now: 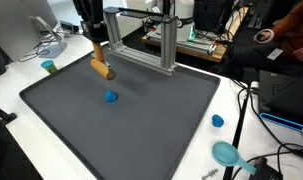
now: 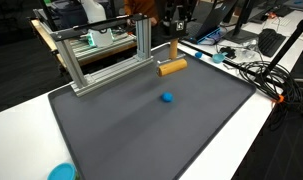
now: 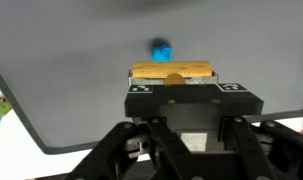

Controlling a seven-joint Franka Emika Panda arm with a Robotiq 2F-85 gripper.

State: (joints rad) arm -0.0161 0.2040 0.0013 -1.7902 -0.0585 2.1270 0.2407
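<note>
1. Closest to the wrist camera is your gripper [image 3: 171, 80]. Its jaws are clamped on the handle of a wooden tool [image 3: 146, 72], whose head sits crosswise beyond the fingertips with both ends poking out.
2. In both exterior views the wooden tool [image 1: 103, 69] [image 2: 172, 68] hangs under the gripper [image 2: 175, 52] over one end of the gray mat [image 1: 141, 130]. It doesn't touch the mat.
3. Just past the wooden tool in the wrist view there's a small blue piece [image 3: 161, 48]. It's near the tool but not touching it, and it lies on the mat out toward the middle [image 1: 111, 97] [image 2: 167, 98].
4. Behind your gripper a metal frame [image 1: 141, 40] [image 2: 101, 60] stands along the mat's edge.
5. Off the mat, on the white table [image 1: 11, 95], you've got a blue cap [image 1: 217, 121], a teal scoop [image 1: 227, 153] near it, and a little green cup [image 1: 49, 67] on the opposite side. All three are well apart from the wooden tool.
</note>
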